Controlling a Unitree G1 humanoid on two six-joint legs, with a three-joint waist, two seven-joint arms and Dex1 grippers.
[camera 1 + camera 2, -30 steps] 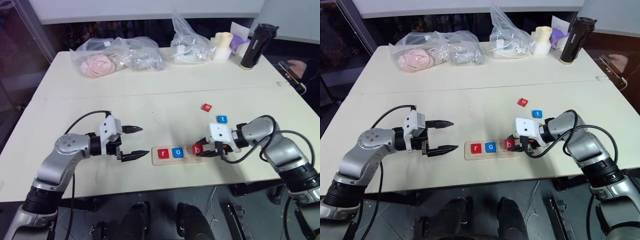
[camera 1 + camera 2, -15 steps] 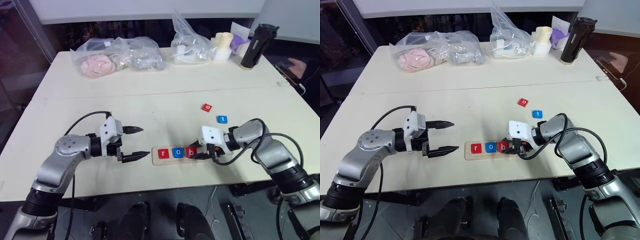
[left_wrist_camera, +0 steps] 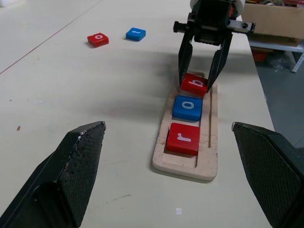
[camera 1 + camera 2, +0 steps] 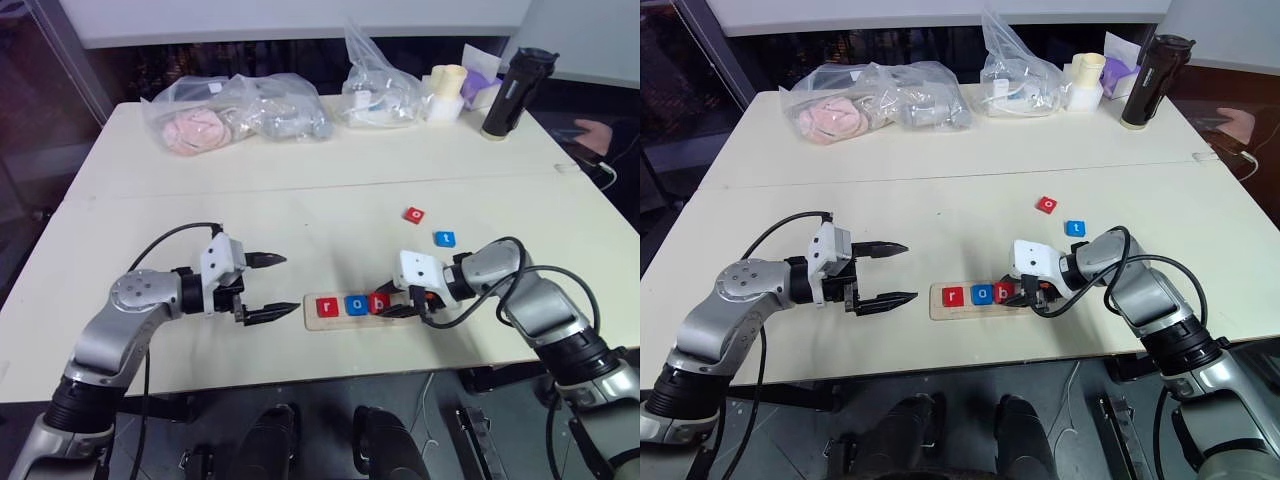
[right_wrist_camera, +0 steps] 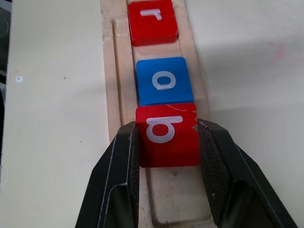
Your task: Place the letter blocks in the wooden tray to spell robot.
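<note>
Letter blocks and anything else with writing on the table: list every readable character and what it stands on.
"r": red block in the wooden tray.
"o": blue block beside it.
"b": red block in the right pincer.
"o": loose red block.
"t": loose blue block.
Nothing else is readable.

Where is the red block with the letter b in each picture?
Left eye view: red b block, third in the wooden tray, between the right gripper fingers.
Right eye view: same spot.
Left wrist view: far end of the row.
Right wrist view: centre, gripped.
Shared landmark: the blue o block beside it.
</note>
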